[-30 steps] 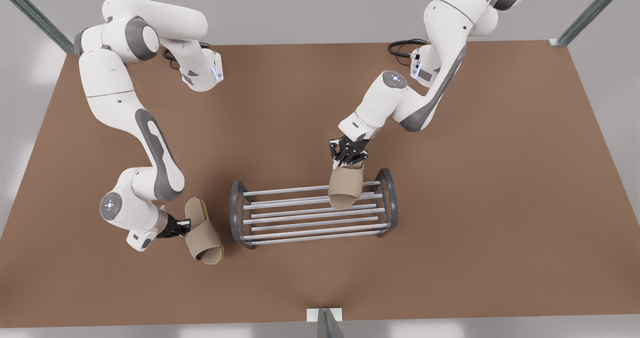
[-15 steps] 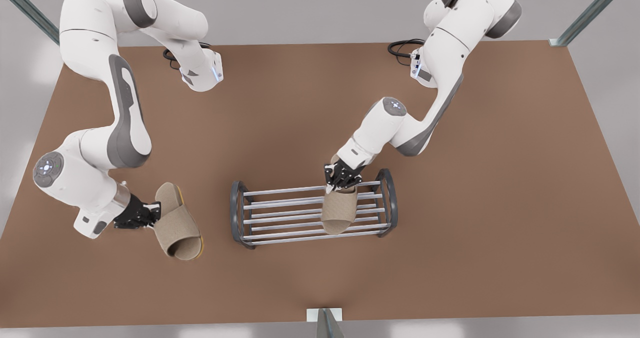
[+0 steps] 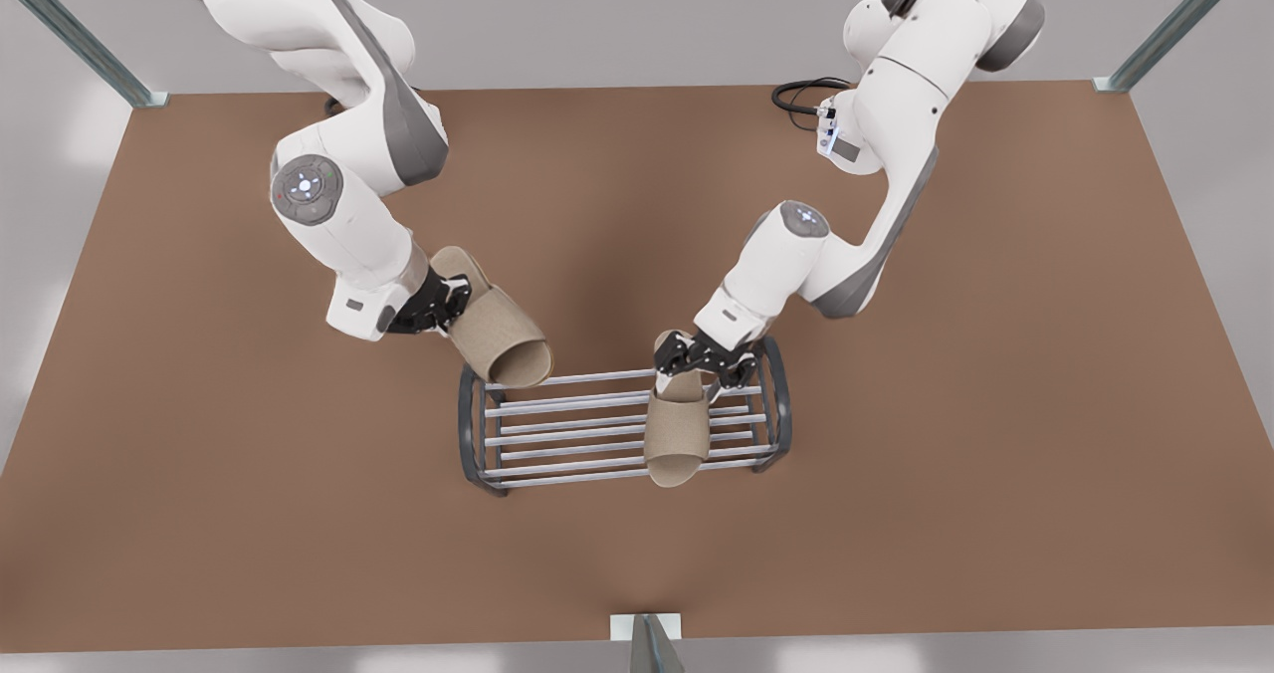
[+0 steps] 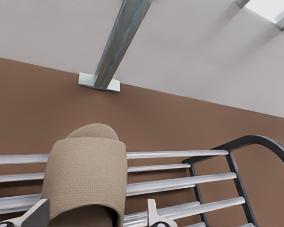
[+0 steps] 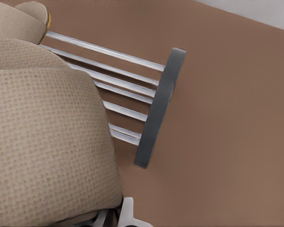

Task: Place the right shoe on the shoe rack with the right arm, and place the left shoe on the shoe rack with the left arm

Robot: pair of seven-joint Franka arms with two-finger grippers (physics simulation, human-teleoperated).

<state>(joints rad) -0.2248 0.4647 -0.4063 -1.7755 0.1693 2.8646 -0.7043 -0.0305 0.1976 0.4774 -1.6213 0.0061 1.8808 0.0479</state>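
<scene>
Presently, right jaws grip right shoe [image 3: 498, 330], shoe rack [image 3: 468, 424] just beyond; lowering comes next. Left jaws at racked left shoe [image 3: 678, 441]: grip cannot be told.

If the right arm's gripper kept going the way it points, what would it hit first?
Probably the shoe rack, near its end frame; the slipper in the right gripper would touch first. Height unclear.

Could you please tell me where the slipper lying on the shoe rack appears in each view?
Front view: the resting slipper lies across the bars near the front view's right end, at the left gripper.
Left wrist view: it lies across the bars, just ahead of the camera.
Right wrist view: part of it shows beyond the held slipper in the right gripper.
Shared landmark: the shoe rack.
</scene>
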